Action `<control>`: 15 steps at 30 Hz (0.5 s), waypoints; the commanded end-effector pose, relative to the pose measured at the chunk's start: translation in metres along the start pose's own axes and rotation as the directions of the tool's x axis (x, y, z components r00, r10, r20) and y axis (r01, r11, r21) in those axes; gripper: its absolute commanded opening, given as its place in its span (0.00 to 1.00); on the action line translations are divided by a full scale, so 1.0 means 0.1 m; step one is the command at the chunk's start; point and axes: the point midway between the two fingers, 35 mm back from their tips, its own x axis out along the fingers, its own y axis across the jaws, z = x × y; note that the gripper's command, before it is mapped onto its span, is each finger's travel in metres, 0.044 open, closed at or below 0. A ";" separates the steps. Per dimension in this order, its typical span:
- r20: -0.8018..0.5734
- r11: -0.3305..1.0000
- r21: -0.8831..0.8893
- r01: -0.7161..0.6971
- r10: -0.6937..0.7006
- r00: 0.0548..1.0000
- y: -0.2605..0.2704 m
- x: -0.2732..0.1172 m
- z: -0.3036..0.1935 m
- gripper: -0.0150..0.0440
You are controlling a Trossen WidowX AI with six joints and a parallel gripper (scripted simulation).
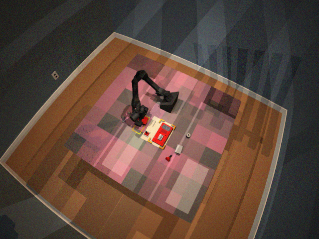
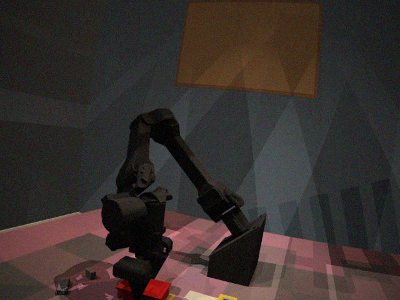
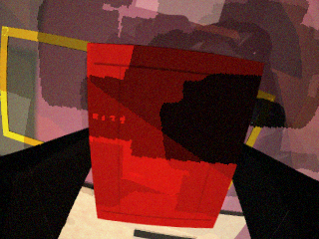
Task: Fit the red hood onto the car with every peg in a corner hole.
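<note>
From the top view, the gripper (image 1: 140, 120) is seen lowered over the red hood (image 1: 145, 120), which it holds slightly above a yellow outline. Just beyond the hood, on the side away from the arm's base, the cream jig (image 1: 152, 128) is found with the red chassis (image 1: 162, 132) seated in it; a small ring (image 1: 188, 135), a grey block (image 1: 178, 149) and a small red piece (image 1: 168, 158) are scattered farther past it. In the exterior view, the gripper (image 2: 137, 284) is shown pointing straight down with the hood (image 2: 157, 288) held between its fingers, slightly off the surface. In the wrist view, the hood (image 3: 166, 139) is framed between the two dark fingers, which are clamped against its opposite sides.
</note>
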 end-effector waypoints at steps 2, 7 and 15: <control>0.006 1.000 0.006 -0.006 0.006 1.000 0.01 -0.14 0.02 0.25; 0.005 1.000 0.006 -0.006 0.006 1.000 0.01 -0.29 0.02 0.25; 0.004 1.000 0.006 -0.006 0.006 1.000 0.01 -0.56 0.01 0.25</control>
